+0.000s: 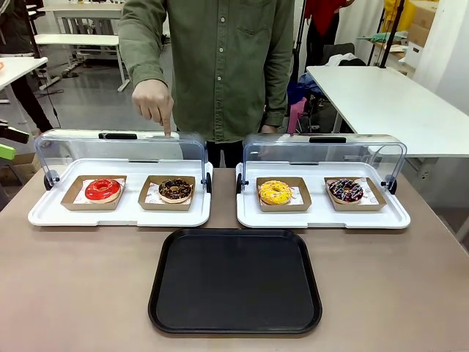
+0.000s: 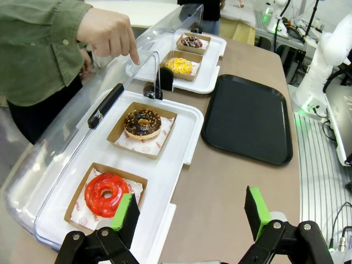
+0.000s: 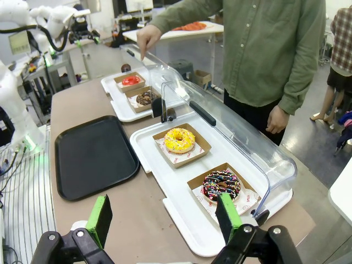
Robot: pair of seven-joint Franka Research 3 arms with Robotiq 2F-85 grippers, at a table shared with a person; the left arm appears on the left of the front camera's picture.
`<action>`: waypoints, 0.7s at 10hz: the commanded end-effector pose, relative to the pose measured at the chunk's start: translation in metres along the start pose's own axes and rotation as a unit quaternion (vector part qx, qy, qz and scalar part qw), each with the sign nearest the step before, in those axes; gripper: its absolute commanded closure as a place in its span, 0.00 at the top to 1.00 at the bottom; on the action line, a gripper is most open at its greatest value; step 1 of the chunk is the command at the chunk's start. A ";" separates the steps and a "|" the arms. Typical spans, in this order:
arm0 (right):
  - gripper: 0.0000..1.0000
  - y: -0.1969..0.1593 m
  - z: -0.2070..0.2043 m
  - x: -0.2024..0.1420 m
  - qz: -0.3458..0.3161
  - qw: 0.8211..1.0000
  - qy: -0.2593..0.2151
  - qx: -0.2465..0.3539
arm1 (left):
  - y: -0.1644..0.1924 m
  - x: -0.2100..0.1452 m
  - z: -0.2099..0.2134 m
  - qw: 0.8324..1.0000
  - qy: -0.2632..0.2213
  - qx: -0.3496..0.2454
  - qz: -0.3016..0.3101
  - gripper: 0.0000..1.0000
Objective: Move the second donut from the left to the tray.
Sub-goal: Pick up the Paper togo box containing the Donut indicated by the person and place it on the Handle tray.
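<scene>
The second donut from the left (image 1: 175,190) (image 2: 142,123) (image 3: 145,98) is dark chocolate-glazed with pale sprinkles. It rests in a brown cardboard holder on the left white display tray (image 1: 51,214), beside a red-glazed donut (image 1: 102,189) (image 2: 106,194). The black tray (image 1: 234,282) (image 2: 247,118) (image 3: 92,155) lies bare at the table's near middle. My left gripper (image 2: 192,217) hangs open over the table by the red donut, with nothing between its fingers. My right gripper (image 3: 165,217) is open too, off to the right of the right display tray (image 3: 170,198). A person's hand (image 1: 154,103) (image 2: 110,34) points a finger down over the left lid.
The right display tray (image 1: 322,218) holds a yellow donut (image 1: 275,192) (image 3: 179,139) and a dark donut with pink and white sprinkles (image 1: 346,190) (image 3: 221,185). Both clear lids (image 1: 121,147) stand raised at the back. The person stands at the far edge.
</scene>
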State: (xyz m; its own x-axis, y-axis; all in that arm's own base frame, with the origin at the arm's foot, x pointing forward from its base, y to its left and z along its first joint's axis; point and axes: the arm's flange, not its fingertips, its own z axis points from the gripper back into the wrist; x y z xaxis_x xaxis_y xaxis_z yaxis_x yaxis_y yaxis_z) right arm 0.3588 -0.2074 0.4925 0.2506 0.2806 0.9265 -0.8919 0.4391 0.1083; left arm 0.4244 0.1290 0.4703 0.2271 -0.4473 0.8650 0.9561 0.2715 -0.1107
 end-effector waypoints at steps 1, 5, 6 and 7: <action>1.00 -0.003 0.000 0.002 0.013 1.000 -0.013 -0.001 | 0.000 0.001 0.000 1.000 -0.002 0.000 -0.001 1.00; 1.00 -0.003 0.000 0.002 0.013 1.000 -0.013 -0.001 | 0.000 0.001 0.000 1.000 -0.002 0.000 -0.001 1.00; 1.00 -0.003 0.000 0.002 0.013 1.000 -0.013 -0.001 | 0.000 0.001 0.000 1.000 -0.002 0.000 -0.001 1.00; 1.00 -0.003 0.000 0.002 0.013 1.000 -0.013 -0.001 | 0.000 0.001 0.000 1.000 -0.002 0.000 -0.001 1.00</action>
State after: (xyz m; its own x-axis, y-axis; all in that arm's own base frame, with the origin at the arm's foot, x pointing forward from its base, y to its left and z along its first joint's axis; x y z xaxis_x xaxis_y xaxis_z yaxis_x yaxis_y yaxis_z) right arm 0.3586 -0.2076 0.4925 0.2508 0.2803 0.9266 -0.8917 0.4396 0.1084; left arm 0.4244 0.1290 0.4703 0.2271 -0.4473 0.8650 0.9561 0.2715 -0.1107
